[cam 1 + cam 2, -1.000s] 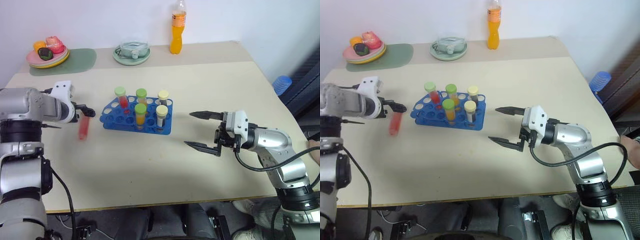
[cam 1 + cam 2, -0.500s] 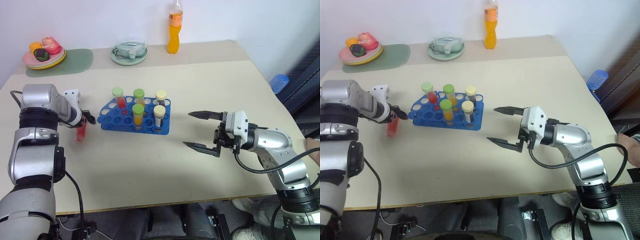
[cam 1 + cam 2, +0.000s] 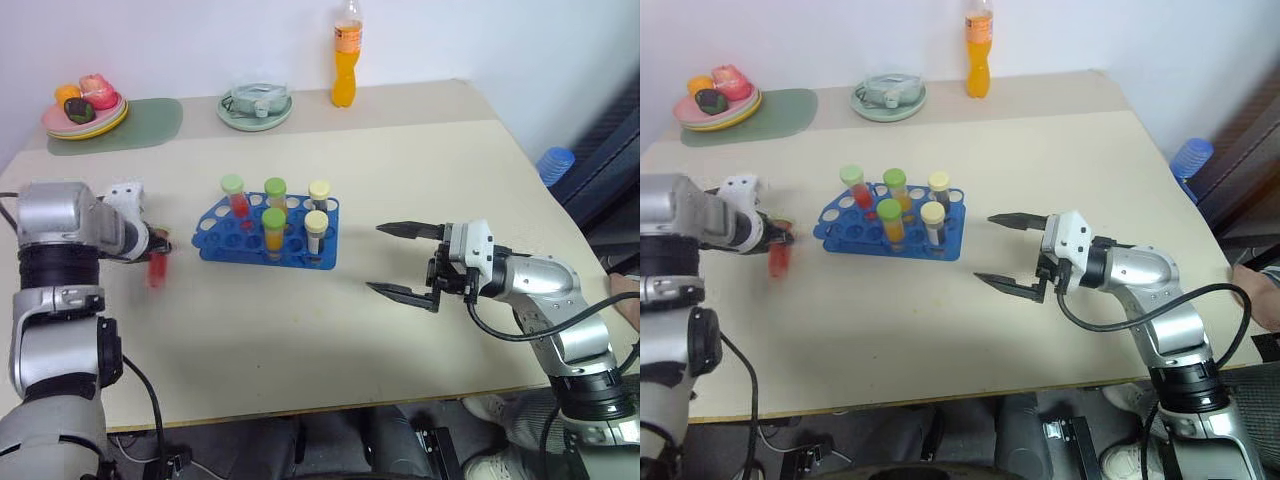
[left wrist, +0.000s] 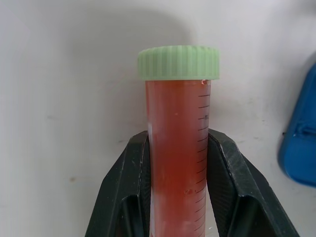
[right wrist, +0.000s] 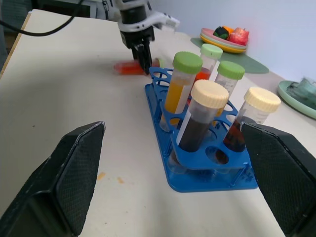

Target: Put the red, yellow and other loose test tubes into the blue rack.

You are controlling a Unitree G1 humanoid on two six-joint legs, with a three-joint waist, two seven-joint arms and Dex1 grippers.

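My left gripper [image 4: 177,136] is shut on a red test tube [image 4: 175,163] with a pale green cap, its fingers [image 4: 133,168] pressing both sides. In the head views this tube [image 3: 156,268] sits low over the table, just left of the blue rack [image 3: 218,238]. The rack stands at mid-table with several capped tubes upright in it: red, yellow-orange and dark. From the right wrist view the held tube [image 5: 129,67] lies level by the rack's end [image 5: 197,180]. My right gripper [image 3: 376,258] hovers to the rack's right, open and empty.
An orange drink bottle [image 3: 346,62] stands at the table's back edge. A pale green dish [image 3: 255,104] and a plate of toy fruit [image 3: 84,108] on a green mat [image 3: 140,125] sit at the back left. Blue cups [image 3: 555,165] stand beyond the right edge.
My left gripper's fingers have shut on the red tube and the hand has drifted slightly left. The right arm has stayed still. The camera view has shifted a little.
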